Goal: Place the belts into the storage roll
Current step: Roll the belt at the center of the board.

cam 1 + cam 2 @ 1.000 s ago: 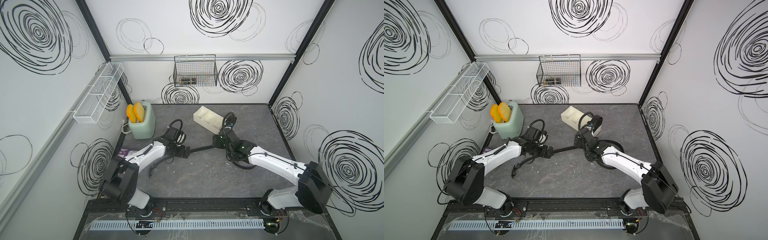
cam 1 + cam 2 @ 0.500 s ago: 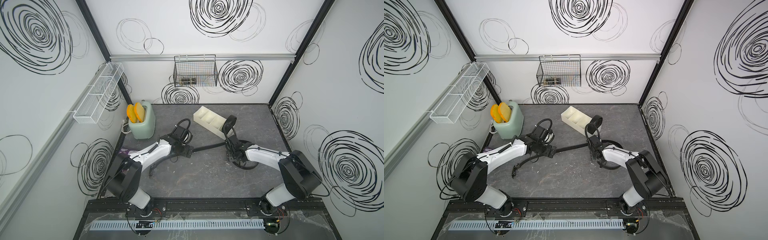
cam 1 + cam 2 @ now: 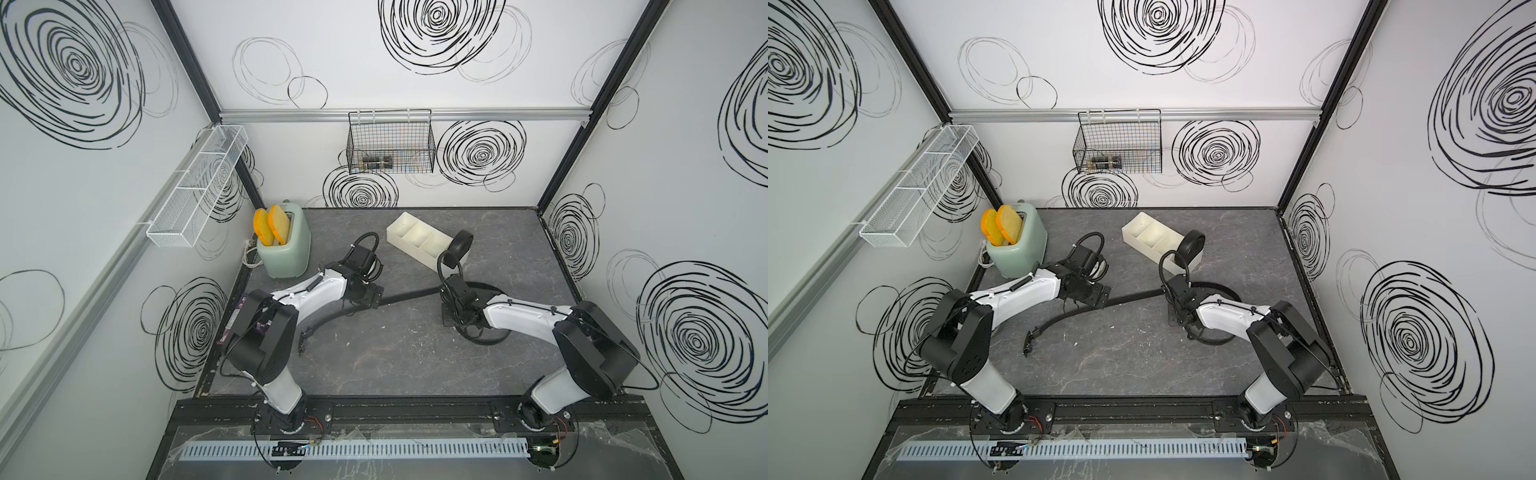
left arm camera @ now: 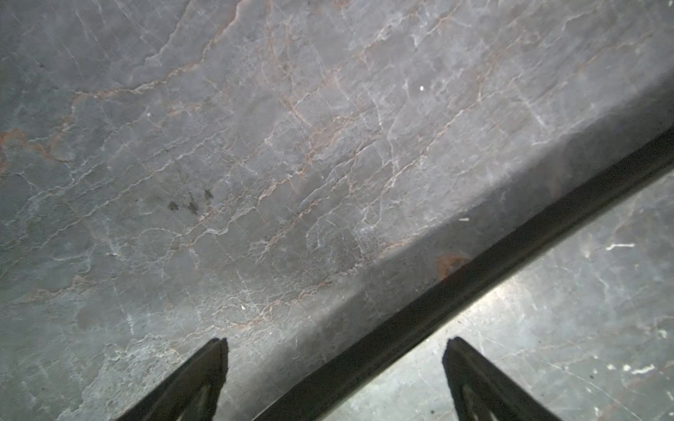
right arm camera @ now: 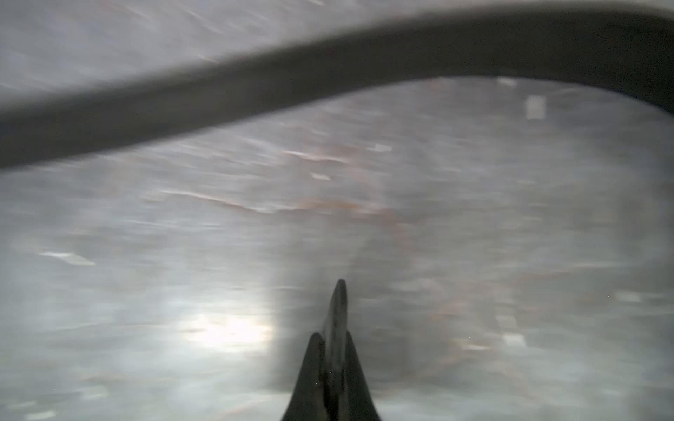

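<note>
While the left fingers [image 4: 204,379] are spread wide over the loose belt [image 4: 474,277], which runs on its edge on the tabletop [image 4: 255,145] between their tips, the right fingers [image 5: 337,346] are pressed together, that belt lying just ahead of them. The coiled belt [image 3: 461,245] stands at the end of the storage roll [image 3: 409,249], beyond the right fingers.

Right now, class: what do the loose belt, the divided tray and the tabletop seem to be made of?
Loose belt: matte black, curves limply, likely leather or faux leather. Divided tray: cream, smooth moulded walls, probably plastic. Tabletop: grey, veined, stone-look; maybe a printed sheet.
</note>
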`<move>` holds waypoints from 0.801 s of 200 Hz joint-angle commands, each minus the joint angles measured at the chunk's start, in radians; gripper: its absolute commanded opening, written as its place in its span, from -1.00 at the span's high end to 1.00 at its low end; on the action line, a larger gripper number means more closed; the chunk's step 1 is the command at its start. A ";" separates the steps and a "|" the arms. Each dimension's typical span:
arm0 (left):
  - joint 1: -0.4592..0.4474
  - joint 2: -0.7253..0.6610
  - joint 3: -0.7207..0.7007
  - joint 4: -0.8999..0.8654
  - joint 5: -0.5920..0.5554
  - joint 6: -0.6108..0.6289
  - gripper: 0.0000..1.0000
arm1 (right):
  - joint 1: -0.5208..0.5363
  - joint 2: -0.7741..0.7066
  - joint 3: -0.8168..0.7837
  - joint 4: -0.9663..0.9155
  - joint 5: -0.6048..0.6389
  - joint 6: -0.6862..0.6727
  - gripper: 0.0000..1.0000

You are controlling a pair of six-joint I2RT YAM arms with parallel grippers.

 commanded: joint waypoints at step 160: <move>0.050 0.007 -0.067 0.018 -0.075 0.026 -0.98 | 0.070 -0.394 0.169 -0.371 0.065 -1.311 -0.67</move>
